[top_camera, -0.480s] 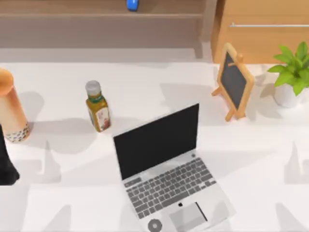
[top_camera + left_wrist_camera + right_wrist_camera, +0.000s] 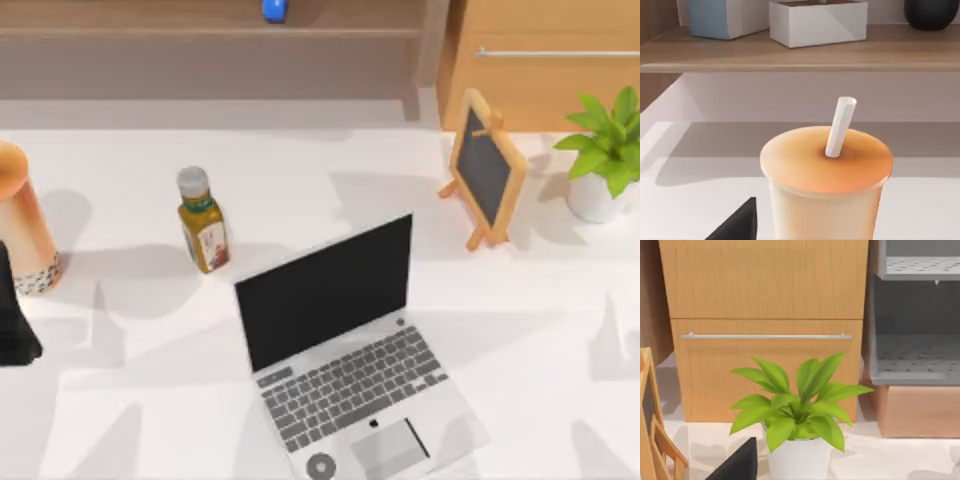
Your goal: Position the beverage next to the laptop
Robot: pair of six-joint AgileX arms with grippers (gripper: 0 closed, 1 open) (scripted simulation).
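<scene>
Fingers of your left gripper [image 2: 14,330], spread unreadable, sit near the beverage [image 2: 22,225] at the bench's left edge; square up low on it before carrying toward the laptop [image 2: 345,345].

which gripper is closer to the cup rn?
Left. The left gripper sits just in front of the cup at the table's left edge; the right arm faces the plant, far right.
</scene>
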